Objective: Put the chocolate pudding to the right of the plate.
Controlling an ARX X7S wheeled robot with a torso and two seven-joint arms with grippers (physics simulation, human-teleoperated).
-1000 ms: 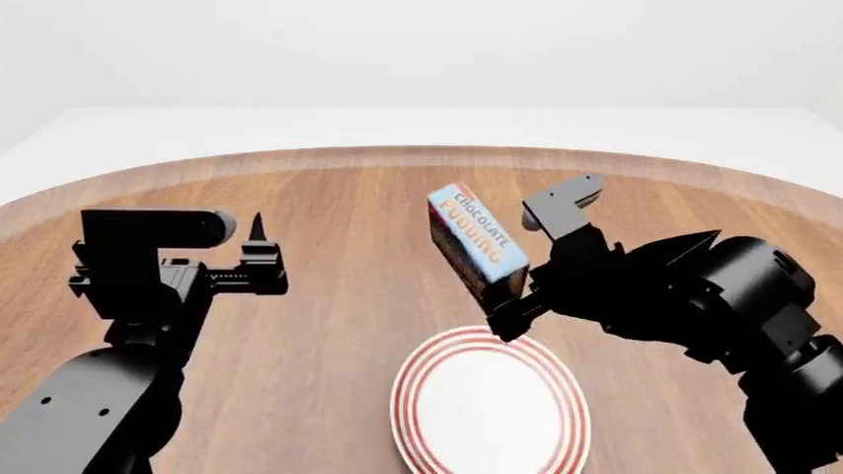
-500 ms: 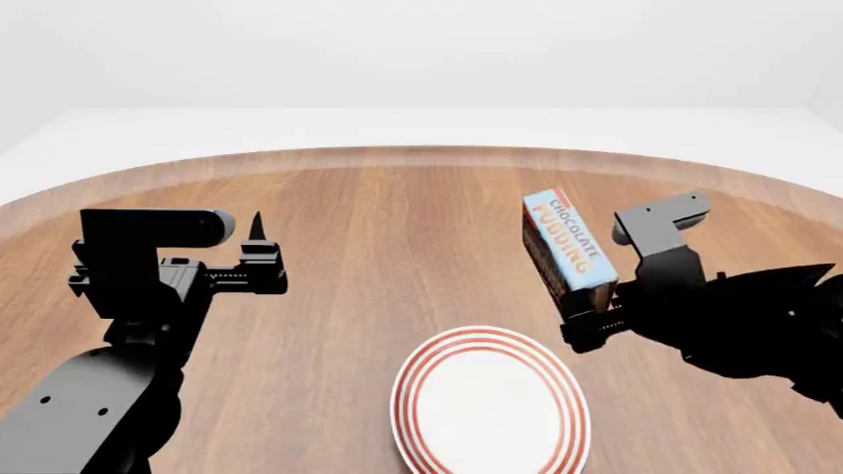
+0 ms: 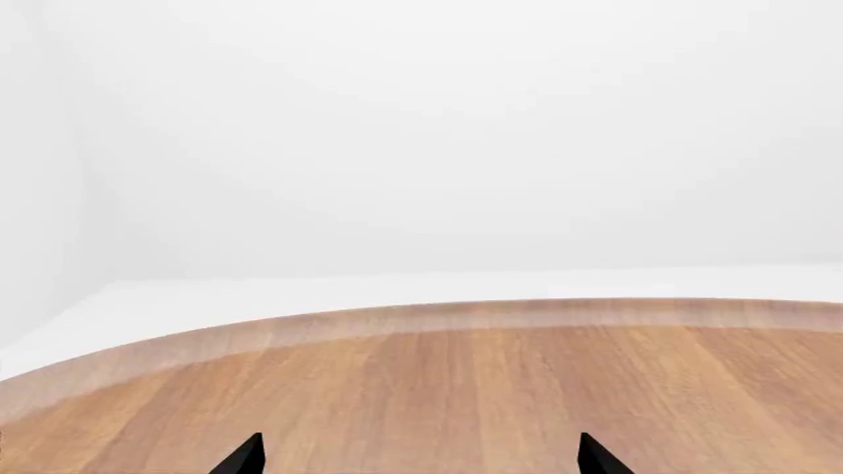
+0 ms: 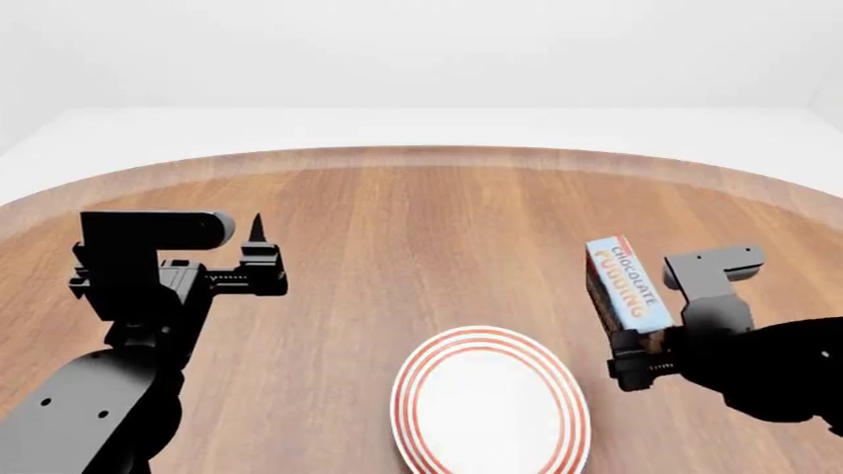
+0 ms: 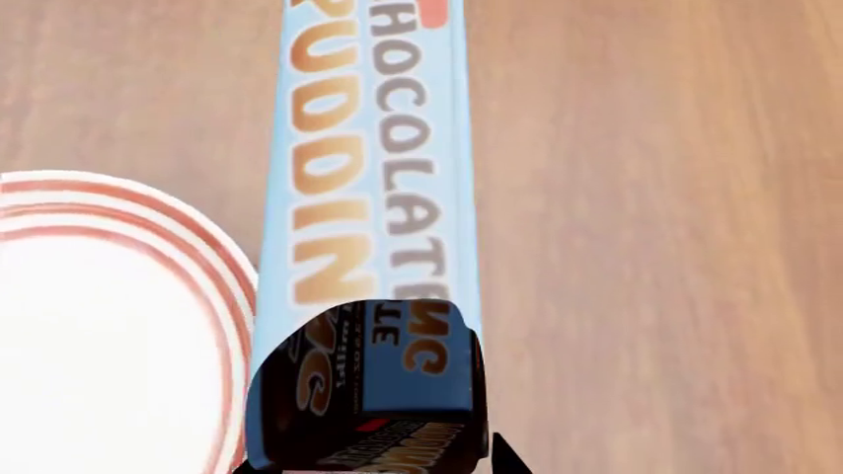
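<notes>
The chocolate pudding, a carton with a light blue face and orange lettering, is held tilted in my right gripper, which is shut on it. It hangs to the right of the plate's far edge. The plate is white with red rings and lies near the table's front. In the right wrist view the pudding runs lengthwise away from the gripper, with the plate's rim beside it. My left gripper is open and empty over the table's left part; it also shows in the left wrist view.
The round wooden table carries only the plate in these views. Its curved far edge shows against a white floor and wall.
My right gripper has carried the pudding to the right and lower, from beyond the plate's far edge to the plate's right side. The left arm has not moved.
</notes>
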